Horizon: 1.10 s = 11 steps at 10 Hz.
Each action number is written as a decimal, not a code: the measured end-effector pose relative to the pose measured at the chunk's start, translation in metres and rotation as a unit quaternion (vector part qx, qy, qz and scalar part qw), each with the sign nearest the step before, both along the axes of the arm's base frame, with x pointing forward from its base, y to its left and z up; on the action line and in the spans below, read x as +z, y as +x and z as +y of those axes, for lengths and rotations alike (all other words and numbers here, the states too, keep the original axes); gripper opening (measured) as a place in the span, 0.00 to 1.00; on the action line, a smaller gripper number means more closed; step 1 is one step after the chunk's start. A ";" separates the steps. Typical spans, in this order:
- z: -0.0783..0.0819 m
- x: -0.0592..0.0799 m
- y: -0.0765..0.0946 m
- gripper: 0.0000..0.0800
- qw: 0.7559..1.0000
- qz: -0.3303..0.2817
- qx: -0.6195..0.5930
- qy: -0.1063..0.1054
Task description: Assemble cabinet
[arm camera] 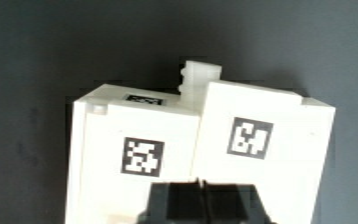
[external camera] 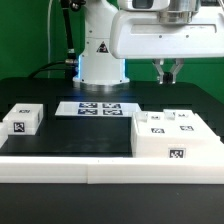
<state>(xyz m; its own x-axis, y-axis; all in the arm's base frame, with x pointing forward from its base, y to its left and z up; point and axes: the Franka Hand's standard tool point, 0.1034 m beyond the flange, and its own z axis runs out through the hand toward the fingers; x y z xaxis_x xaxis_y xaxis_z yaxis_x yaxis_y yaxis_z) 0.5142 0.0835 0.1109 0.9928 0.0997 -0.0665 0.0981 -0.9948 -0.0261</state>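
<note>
The cabinet case (external camera: 175, 135) is a large white box with several marker tags, standing on the black table at the exterior view's right. In the wrist view it fills the middle (arm camera: 194, 135), showing two tagged faces and a small white lug at its far edge. A small white tagged block (external camera: 22, 118) lies at the exterior view's left. My gripper (external camera: 167, 72) hangs above the case's back edge, clear of it. In the wrist view its dark fingers (arm camera: 201, 184) are pressed together with nothing between them.
The marker board (external camera: 100, 108) lies flat in front of the robot base (external camera: 100, 55). A long white border rail (external camera: 100, 172) runs along the table's front edge. Black table surface (external camera: 80, 135) lies between the small block and the case.
</note>
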 end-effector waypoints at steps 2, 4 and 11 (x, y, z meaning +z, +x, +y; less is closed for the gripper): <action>0.000 0.000 0.000 0.36 1.000 0.000 0.000 0.000; 0.009 -0.016 -0.015 0.53 1.000 -0.014 -0.027 -0.004; 0.016 -0.040 -0.030 1.00 0.999 -0.035 -0.041 -0.006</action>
